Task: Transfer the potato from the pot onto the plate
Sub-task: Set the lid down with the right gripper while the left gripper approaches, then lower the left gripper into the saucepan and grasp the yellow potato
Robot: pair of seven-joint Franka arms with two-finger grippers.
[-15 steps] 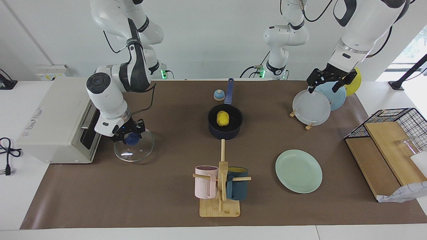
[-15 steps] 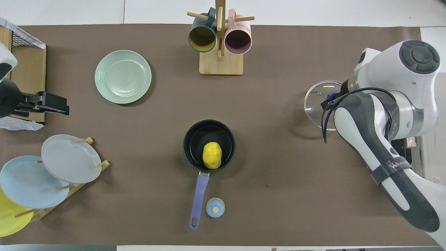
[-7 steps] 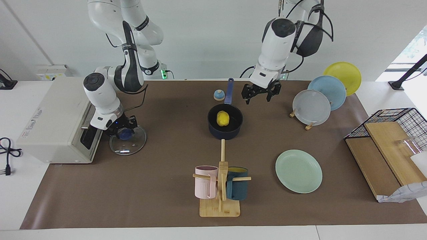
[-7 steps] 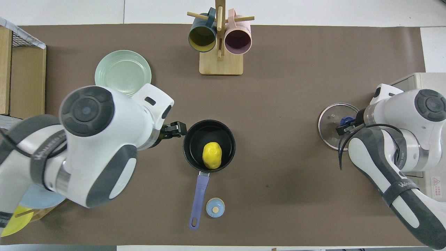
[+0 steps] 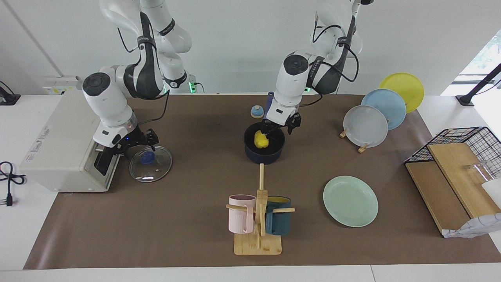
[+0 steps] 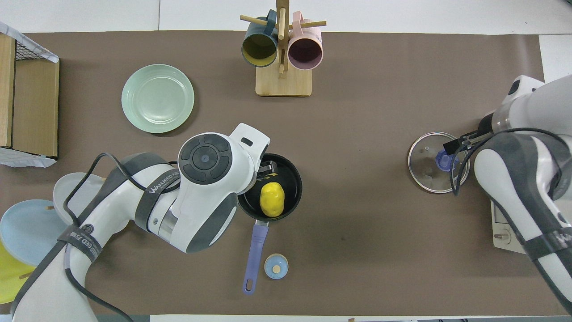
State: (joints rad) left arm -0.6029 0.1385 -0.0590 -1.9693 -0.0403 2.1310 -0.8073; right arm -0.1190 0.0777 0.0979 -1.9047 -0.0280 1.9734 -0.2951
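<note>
The yellow potato lies in the dark navy pot at the middle of the table; it also shows in the overhead view. The pot's blue handle points toward the robots. My left gripper is open and hangs just above the pot's rim, over the potato, not touching it. In the overhead view its wrist hides part of the pot. The mint-green plate lies empty, farther from the robots, toward the left arm's end. My right gripper is open above the glass lid.
A mug rack with a pink and a teal mug stands farther from the robots than the pot. A small blue bell sits beside the pot handle. A dish rack holds grey, blue and yellow plates. A toaster oven stands beside the lid.
My left arm swung from the dish rack to over the pot and came down toward the potato. My right gripper set the glass lid down by the oven and let go of its knob.
</note>
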